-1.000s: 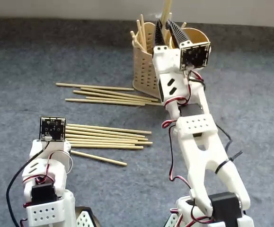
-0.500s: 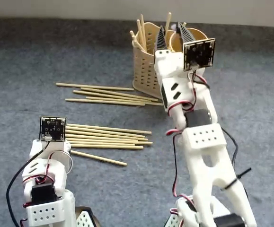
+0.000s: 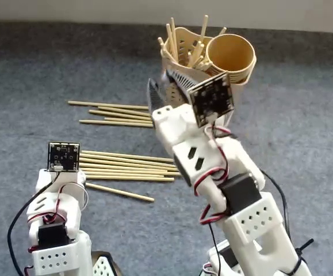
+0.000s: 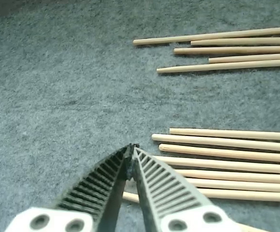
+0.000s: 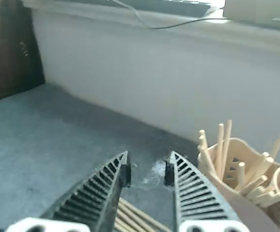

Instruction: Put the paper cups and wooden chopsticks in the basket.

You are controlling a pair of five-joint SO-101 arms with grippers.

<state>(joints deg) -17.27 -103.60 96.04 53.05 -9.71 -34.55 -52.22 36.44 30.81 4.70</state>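
A tan slatted basket point(image 3: 176, 68) stands at the back of the grey carpet with several wooden chopsticks point(image 3: 196, 50) upright in it and stacked paper cups point(image 3: 230, 55) at its right side. My right gripper point(image 3: 161, 85) hangs open and empty in front of the basket's left side; the right wrist view shows its fingers apart point(image 5: 147, 172) with the basket point(image 5: 236, 166) beside them. Two bundles of chopsticks lie on the carpet, a far one point(image 3: 126, 115) and a near one point(image 3: 129, 165). My left gripper point(image 4: 131, 148) is shut with nothing in it, just left of the near bundle point(image 4: 227, 157).
One chopstick point(image 3: 120, 192) lies apart, slanted, in front of the near bundle. The left arm point(image 3: 60, 192) sits low at the front left. A pale wall point(image 5: 144, 77) runs behind the carpet. Open carpet lies to the right of the basket.
The right gripper held a chopstick above the basket, let it drop in, then drew back and swung left, still open. The left arm has not moved.
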